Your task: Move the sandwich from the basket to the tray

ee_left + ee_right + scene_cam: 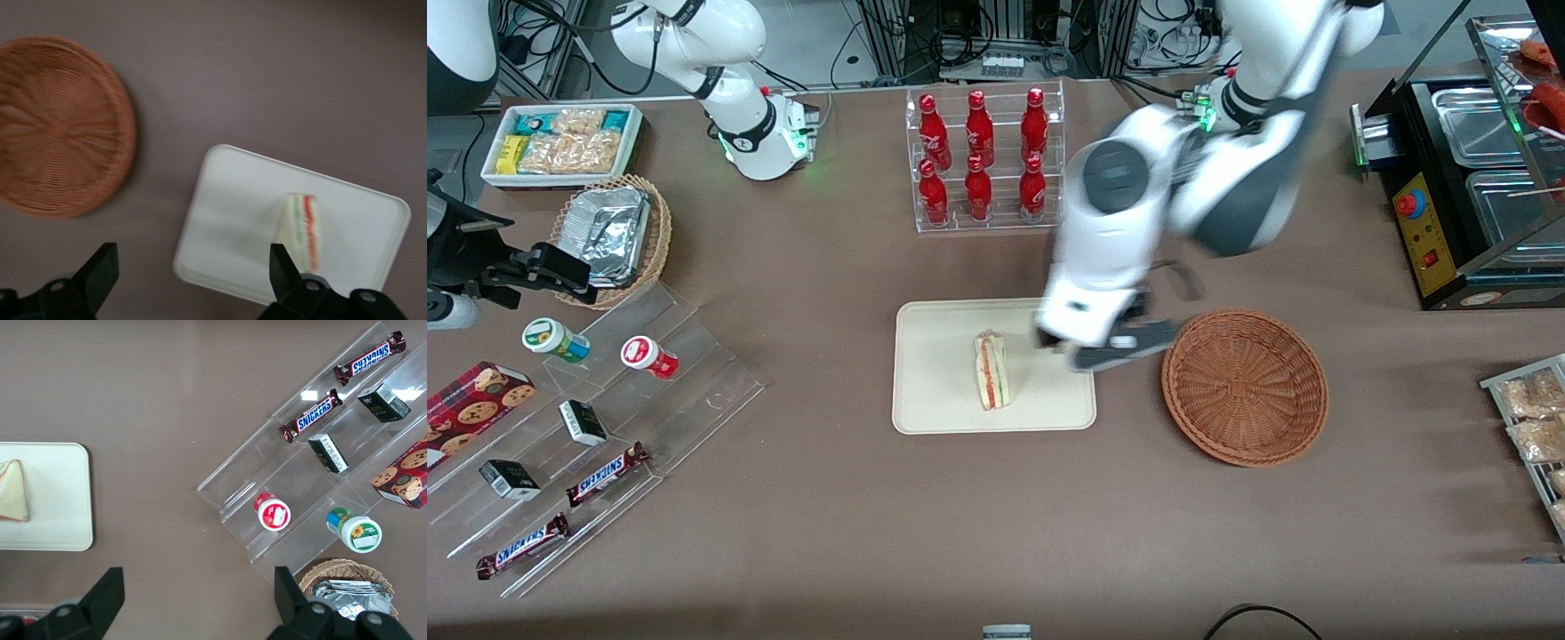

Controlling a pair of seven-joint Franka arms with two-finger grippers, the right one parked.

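The sandwich (992, 370) lies on the cream-white tray (934, 373), cut edge with red and green layers up. It also shows in the left wrist view (303, 230) on the tray (233, 213), and in the right wrist view (13, 490). The reddish-brown basket (1245, 387) stands beside the tray, toward the working arm's end, and holds nothing; the left wrist view shows it too (60, 127). My left gripper (1107, 345) hangs above the tray's edge nearest the basket, between sandwich and basket. It is open and empty (191, 260).
A clear rack of red bottles (983, 160) stands farther from the front camera than the tray. A clear stepped stand with snacks (605, 427), a tan basket of foil containers (614, 236) and a white snack box (560, 142) lie toward the parked arm's end. A display case (1476, 178) stands at the working arm's end.
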